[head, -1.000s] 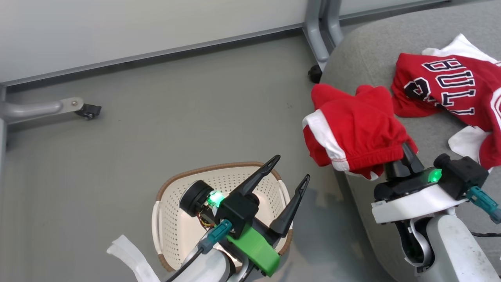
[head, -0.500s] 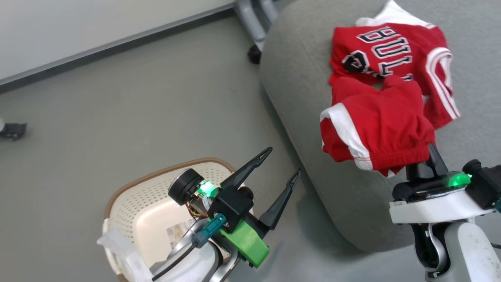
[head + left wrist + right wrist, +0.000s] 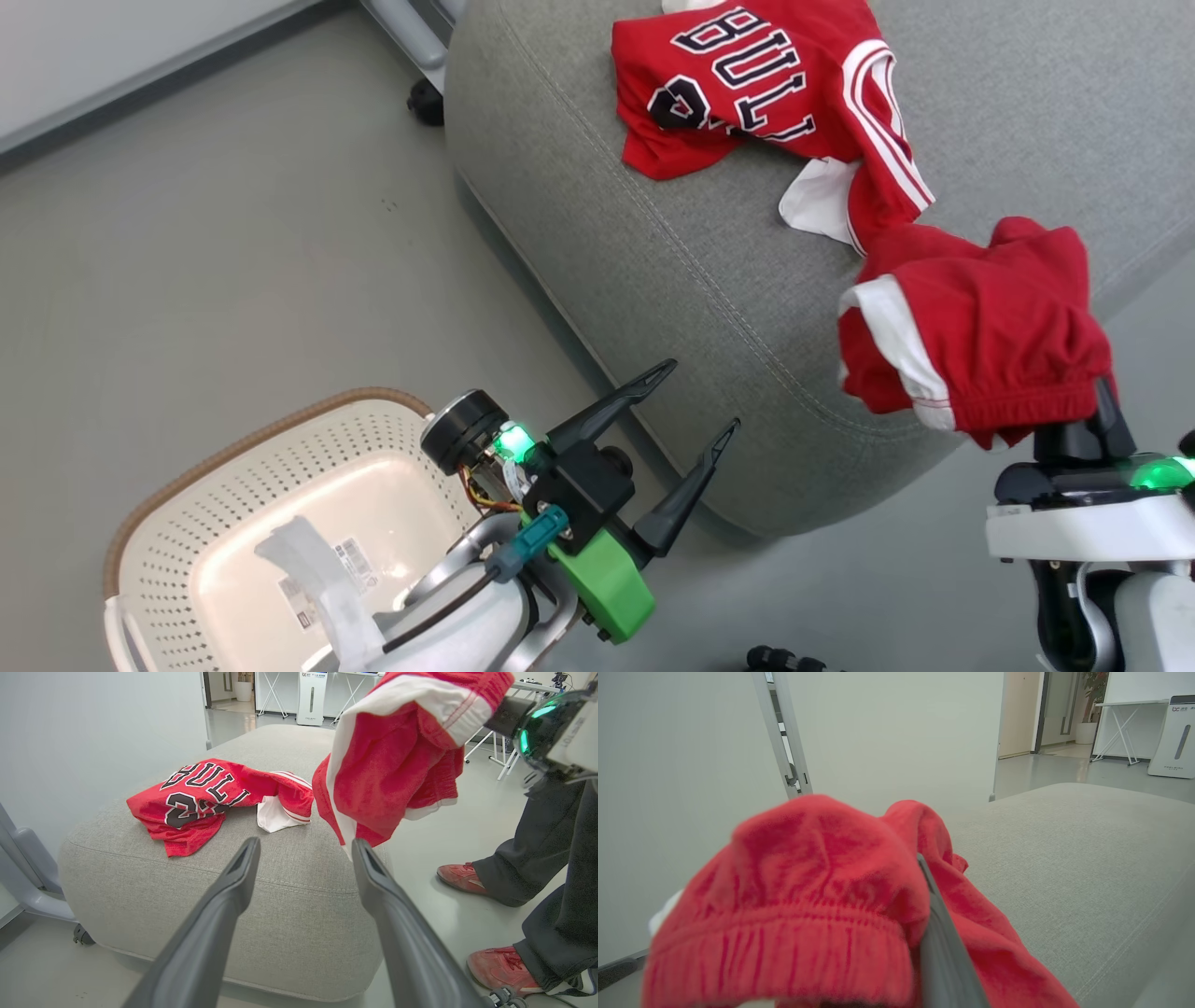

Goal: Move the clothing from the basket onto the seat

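Aloft, shorts [image 3: 387, 765] hanging, waistband up, legs down

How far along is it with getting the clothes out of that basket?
Nearly finished. Done: the jersey lies on the seat, and the basket shows just a label inside. In hand: the right gripper holds the shorts in the air at the seat's edge. Still to do: lay them on the seat and let go.

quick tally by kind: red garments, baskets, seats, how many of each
red garments: 2 (jersey, shorts)
basket: 1
seat: 1
total: 4
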